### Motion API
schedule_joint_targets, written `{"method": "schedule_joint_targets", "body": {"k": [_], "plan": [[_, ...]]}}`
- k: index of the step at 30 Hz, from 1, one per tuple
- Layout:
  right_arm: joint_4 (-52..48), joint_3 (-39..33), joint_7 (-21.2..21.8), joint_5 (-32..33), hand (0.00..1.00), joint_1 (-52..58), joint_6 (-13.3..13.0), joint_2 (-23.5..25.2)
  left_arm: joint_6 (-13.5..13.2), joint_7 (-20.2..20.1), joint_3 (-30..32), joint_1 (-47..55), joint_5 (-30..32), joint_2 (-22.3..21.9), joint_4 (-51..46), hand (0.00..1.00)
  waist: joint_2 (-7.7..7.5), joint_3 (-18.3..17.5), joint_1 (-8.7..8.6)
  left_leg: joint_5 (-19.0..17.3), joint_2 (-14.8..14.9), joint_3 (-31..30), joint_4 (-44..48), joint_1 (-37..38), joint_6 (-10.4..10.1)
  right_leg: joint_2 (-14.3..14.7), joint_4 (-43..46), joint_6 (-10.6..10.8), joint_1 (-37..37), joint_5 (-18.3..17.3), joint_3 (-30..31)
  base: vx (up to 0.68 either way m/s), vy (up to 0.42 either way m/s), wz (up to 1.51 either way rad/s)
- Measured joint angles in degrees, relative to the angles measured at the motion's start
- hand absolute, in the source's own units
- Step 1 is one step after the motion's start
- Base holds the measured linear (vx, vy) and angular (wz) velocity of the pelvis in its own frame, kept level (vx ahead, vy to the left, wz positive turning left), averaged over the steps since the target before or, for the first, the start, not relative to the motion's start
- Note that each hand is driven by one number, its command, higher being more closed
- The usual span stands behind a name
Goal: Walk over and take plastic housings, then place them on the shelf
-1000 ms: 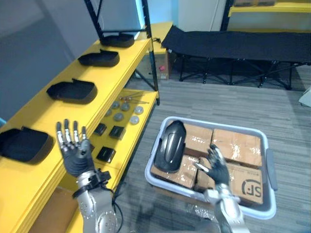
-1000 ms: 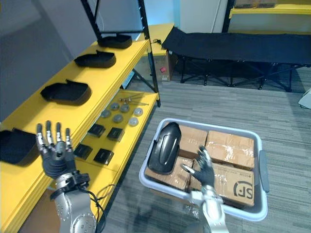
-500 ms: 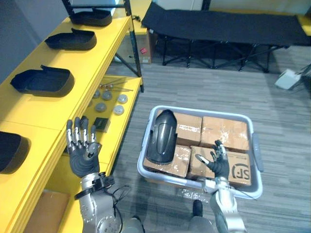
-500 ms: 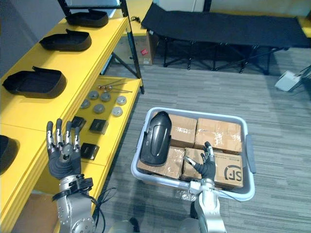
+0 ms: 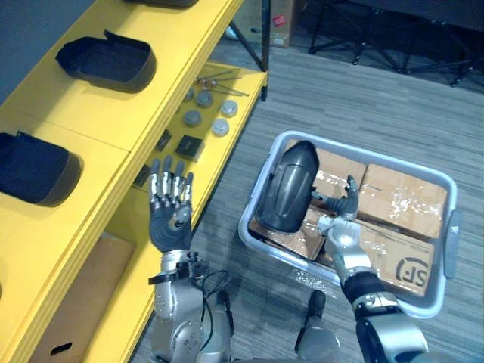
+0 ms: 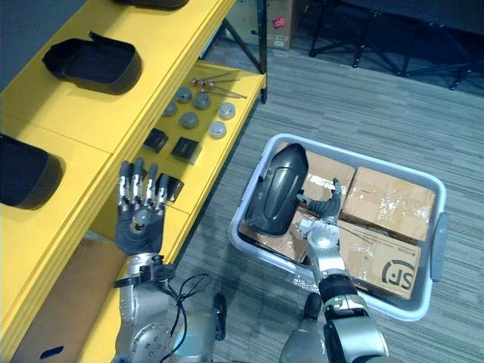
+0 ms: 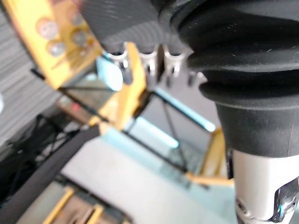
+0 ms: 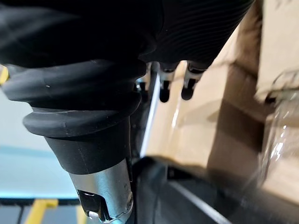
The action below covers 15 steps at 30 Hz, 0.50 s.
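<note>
Left eye view shows right hand point(image 5: 340, 215), left hand point(image 5: 170, 215) splayed empty; nearest shelf housing point(image 5: 34, 168) cut off.

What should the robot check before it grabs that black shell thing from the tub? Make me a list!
1. Is the plastic housing free on top of the cardboard boxes in the tub? ok.
2. Is the right hand open, close beside it? ok.
3. Is that hand touching it? cannot tell.
4. Is the left hand open and empty? ok.
5. Is the housing gripped? not ok, neither hand holds it.
6. Is there a bare spot on the yellow shelf between the shelved housings? ok.
</note>
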Motion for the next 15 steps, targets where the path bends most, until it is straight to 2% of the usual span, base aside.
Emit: {"method": "schedule_joint_targets", "body": {"k": [4, 6, 11, 14, 15], "plan": [[2.33, 0.24, -0.05, 0.05, 0.00, -3.92, 1.26, -0.84, 0.06, -0.16, -1.28, -0.67, -0.01, 0.31, 0.69, 0.00, 0.33, 2.02, 0.03, 0.08, -0.16, -0.73, 0.58, -0.26, 0.12, -0.20, 0.91, 0.00, 0.00, -0.01, -0.52, -0.07, 0.029, 0.09], [4.74, 0.59, 0.13, 0.12, 0.00, -5.23, 4.10, -2.16, 0.06, -0.12, -2.56, -1.19, -0.01, 0.44, 0.88, 0.00, 0.31, 2.68, 0.23, 0.21, -0.27, -1.34, 1.12, -1.21, 0.14, -0.28, 0.98, 0.00, -0.19, -0.01, -1.55, -0.08, 0.019, 0.14], [8.86, 1.69, 0.25, 0.71, 0.00, -6.25, 7.97, -3.51, 0.06, 0.62, -2.91, -1.99, -0.13, 0.49, 2.90, 0.00, 0.80, 3.37, 0.44, 0.21, -0.27, -1.67, 2.06, -1.89, 0.14, -0.30, 1.40, -0.02, -0.26, -0.03, -1.83, -0.04, 0.022, 0.04], [10.14, 1.69, 0.80, 0.65, 0.00, -9.32, 10.17, -4.99, 0.05, 0.62, -2.92, -2.75, -2.96, 0.56, 2.91, 0.00, 1.27, 4.90, 0.46, 0.26, -0.24, -1.89, 2.29, -2.07, 0.15, -0.35, 1.71, -0.01, -0.30, -0.05, -1.90, -0.07, 0.031, 0.01], [11.33, 1.68, 0.86, 0.58, 1.00, -10.27, 10.98, -5.33, 0.05, 0.62, -2.99, -2.80, -4.26, 0.63, 2.91, 0.00, 1.28, 4.98, 0.48, 0.36, -0.25, -1.91, 2.23, -2.17, 0.11, -0.35, 1.73, 0.00, -0.30, -0.07, -2.10, -0.08, 0.023, 0.05]]}}
